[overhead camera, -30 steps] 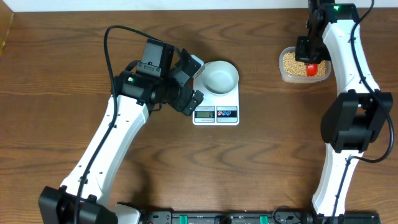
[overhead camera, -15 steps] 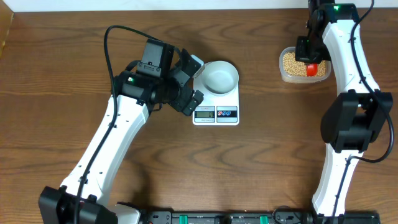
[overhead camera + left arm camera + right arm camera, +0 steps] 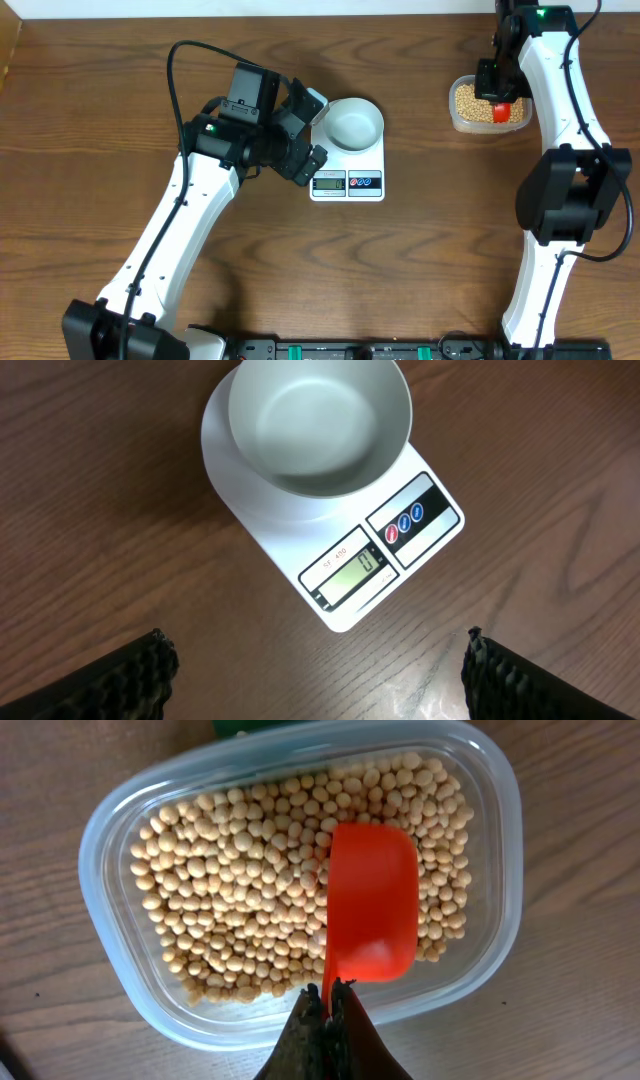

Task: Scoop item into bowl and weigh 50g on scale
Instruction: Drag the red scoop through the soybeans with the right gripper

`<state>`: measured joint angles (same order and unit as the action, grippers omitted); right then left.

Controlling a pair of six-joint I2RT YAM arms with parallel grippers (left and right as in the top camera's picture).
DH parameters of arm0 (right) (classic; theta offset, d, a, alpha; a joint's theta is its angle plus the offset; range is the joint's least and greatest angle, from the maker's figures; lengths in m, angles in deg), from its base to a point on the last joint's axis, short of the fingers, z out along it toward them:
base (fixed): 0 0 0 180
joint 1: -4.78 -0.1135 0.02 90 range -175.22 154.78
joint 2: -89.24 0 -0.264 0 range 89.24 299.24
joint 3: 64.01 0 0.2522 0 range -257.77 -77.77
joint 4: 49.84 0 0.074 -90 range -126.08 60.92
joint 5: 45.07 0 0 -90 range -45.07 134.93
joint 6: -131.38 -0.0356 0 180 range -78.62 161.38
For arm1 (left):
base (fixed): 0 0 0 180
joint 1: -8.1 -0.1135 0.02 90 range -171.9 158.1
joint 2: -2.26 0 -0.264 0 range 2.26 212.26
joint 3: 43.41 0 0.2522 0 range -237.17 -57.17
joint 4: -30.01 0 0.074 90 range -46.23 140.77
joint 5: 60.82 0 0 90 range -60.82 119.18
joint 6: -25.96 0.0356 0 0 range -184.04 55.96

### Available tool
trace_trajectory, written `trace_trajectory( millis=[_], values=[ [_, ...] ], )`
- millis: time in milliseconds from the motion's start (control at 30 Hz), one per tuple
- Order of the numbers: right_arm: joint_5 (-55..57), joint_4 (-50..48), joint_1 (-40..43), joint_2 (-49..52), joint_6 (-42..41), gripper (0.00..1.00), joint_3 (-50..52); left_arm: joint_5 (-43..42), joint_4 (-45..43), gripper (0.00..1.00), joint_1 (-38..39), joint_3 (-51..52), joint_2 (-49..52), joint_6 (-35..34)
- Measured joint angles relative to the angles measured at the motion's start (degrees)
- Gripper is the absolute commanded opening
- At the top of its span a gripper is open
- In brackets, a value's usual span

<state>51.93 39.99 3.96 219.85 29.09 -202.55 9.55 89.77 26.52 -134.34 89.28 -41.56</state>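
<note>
Right pincer [image 3: 328,1005] clamped on red scoop [image 3: 372,900] over beans [image 3: 230,900] in tub [image 3: 503,920], left pincer [image 3: 320,665] spread wide beside scale [image 3: 300,538], bowl [image 3: 318,420] empty

Bright, even indoor light; all three views usable.
We see soft diffuse light from above on the wooden table [image 3: 420,260], with only faint shadows beside the left arm [image 3: 170,240] and under the bowl [image 3: 318,422] on the scale [image 3: 340,550]. Its display is sharp. There is a mild sheen on the wood at lower right in the left wrist view. The left finger pads [image 3: 130,680] are dark and soft. The beans [image 3: 230,890] are crisp, the tub [image 3: 500,850] rim has pale glare, the red scoop [image 3: 372,900] is saturated, and the right fingers [image 3: 325,1040] are blurred.
</note>
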Motion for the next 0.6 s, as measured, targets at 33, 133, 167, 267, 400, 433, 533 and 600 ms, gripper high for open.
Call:
trace_trajectory(
  millis=[33,133,167,267,400,433,533,600],
  values=[
    [0.0,0.2,0.0,0.0,0.0,0.01,0.0,0.0,0.0,0.93,0.0,0.0,0.0,0.0],
    [0.0,0.4,0.0,0.0,0.1,0.01,0.0,0.0,0.0,0.93,0.0,0.0,0.0,0.0],
    [0.0,0.5,0.0,0.0,0.2,0.01,0.0,0.0,0.0,0.93,0.0,0.0,0.0,0.0],
    [-0.1,0.5,0.0,0.0,0.6,0.01,0.0,0.0,0.0,0.93,0.0,0.0,0.0,0.0],
    [-0.1,0.6,0.0,0.0,0.8,0.01,0.0,0.0,0.0,0.93,0.0,0.0,0.0,0.0],
    [-0.2,0.6,0.0,0.0,0.9,0.01,0.0,0.0,0.0,0.93,0.0,0.0,0.0,0.0],
    [-1.7,0.1,0.3,0.0,1.6,0.01,0.0,0.0,0.0,0.94,0.0,0.0,0.0,0.0],
    [-3.0,-0.6,0.6,0.1,2.1,0.01,0.2,0.0,0.0,0.93,0.0,0.0,0.0,0.0]
  ],
)
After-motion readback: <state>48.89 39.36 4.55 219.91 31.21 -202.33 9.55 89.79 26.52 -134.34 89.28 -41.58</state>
